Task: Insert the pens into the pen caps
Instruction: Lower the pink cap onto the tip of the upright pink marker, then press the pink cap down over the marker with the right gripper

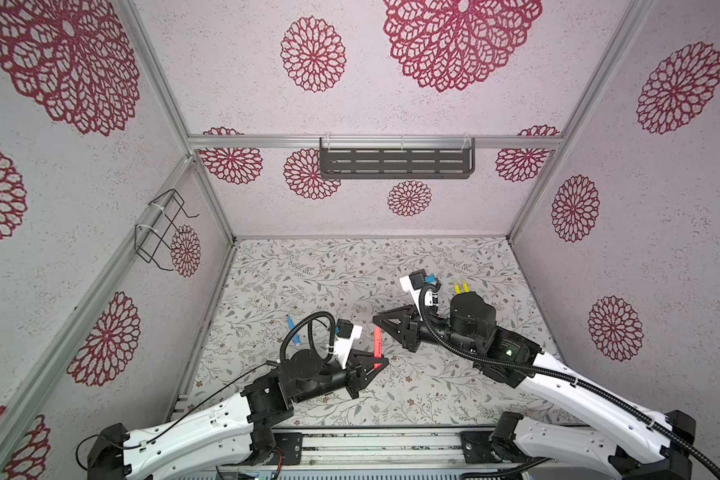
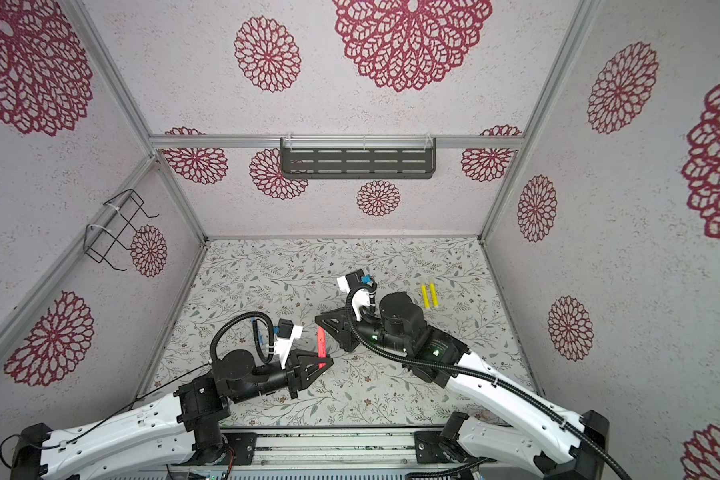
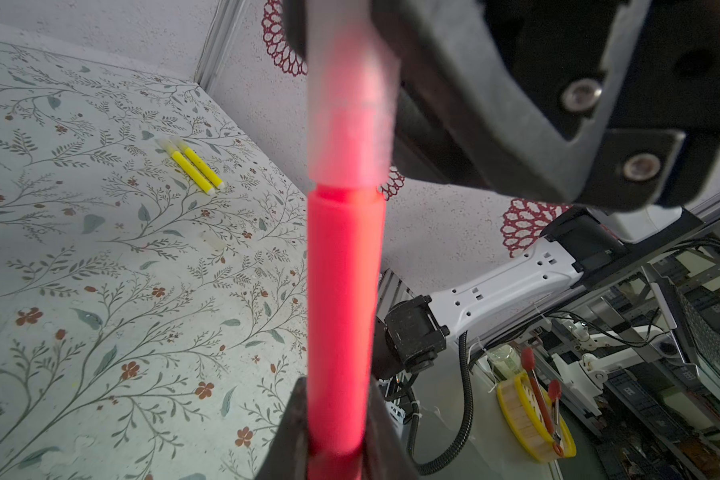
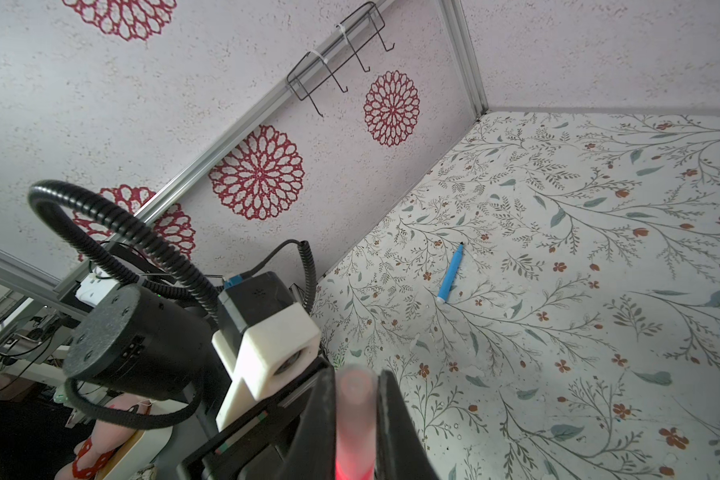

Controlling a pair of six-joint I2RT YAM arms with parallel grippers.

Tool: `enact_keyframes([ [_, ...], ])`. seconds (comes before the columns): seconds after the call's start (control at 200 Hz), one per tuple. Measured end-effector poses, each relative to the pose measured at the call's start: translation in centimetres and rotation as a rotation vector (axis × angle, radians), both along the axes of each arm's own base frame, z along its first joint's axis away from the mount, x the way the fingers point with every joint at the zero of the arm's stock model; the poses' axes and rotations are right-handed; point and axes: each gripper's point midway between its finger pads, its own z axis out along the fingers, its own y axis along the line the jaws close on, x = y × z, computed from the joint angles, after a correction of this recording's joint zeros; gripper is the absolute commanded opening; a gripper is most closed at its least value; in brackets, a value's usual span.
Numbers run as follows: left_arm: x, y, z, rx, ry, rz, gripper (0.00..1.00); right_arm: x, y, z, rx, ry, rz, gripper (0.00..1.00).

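Observation:
My left gripper [image 1: 378, 365] [image 3: 337, 415] is shut on the lower part of the pink-red pen [image 1: 377, 343] [image 2: 321, 340] [image 3: 341, 291], held above the table. A clear pen cap [image 3: 350, 124] [image 4: 355, 386] covers the pen's other end, and my right gripper [image 1: 377, 320] [image 4: 356, 399] is shut on that cap. A long stretch of pen shows below the cap's rim. The blue pen [image 1: 294, 330] [image 4: 449, 272] lies bare on the mat at the left. Two yellow pens [image 1: 460, 287] [image 2: 428, 296] [image 3: 194, 166] lie side by side at the right, with clear ends.
A small pale cap-like piece [image 3: 213, 241] lies on the floral mat [image 1: 433, 386]. A black slotted shelf [image 1: 395, 164] hangs on the back wall and a wire rack [image 1: 163, 228] on the left wall. Walls close in three sides.

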Motion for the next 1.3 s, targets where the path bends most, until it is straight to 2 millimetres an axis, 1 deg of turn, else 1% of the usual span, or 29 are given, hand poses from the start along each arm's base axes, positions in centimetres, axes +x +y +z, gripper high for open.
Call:
enact_keyframes([
  [0.11,0.1,-0.2,-0.2,0.013,0.003,0.001,0.0,0.0,-0.2,-0.2,-0.013,-0.001,-0.02,0.04],
  [0.23,0.2,-0.4,-0.5,0.023,0.002,-0.002,0.0,-0.1,-0.3,-0.5,-0.017,-0.012,-0.032,0.08],
  [0.315,0.1,-0.5,-0.6,0.028,0.0,-0.009,0.0,-0.3,-0.4,-0.7,-0.004,-0.023,-0.035,0.09],
  [0.501,-0.2,-0.6,-0.5,0.027,-0.011,-0.026,0.0,-0.8,-0.6,-0.4,0.018,-0.05,-0.036,0.09],
  [0.661,-0.4,-0.6,-0.5,0.032,-0.02,-0.034,0.0,-1.1,-0.7,-0.3,0.019,-0.067,-0.035,0.11],
  [0.831,-0.9,-0.8,-0.4,0.031,-0.029,-0.066,0.0,-1.8,-1.0,-0.2,0.04,-0.1,-0.011,0.11],
  [0.951,-1.5,-1.0,0.1,0.017,-0.046,-0.103,0.0,-2.5,-1.3,0.2,0.063,-0.12,0.017,0.14],
  [1.127,-2.6,-1.1,1.3,-0.019,-0.07,-0.163,0.0,-3.8,-1.5,1.2,0.106,-0.15,0.076,0.17],
  [1.222,-2.9,-1.1,1.7,-0.027,-0.074,-0.178,0.0,-4.1,-1.4,1.6,0.118,-0.163,0.095,0.18],
  [1.302,-3.0,-1.1,2.0,-0.028,-0.08,-0.185,0.0,-4.3,-1.4,2.0,0.124,-0.171,0.105,0.22],
])
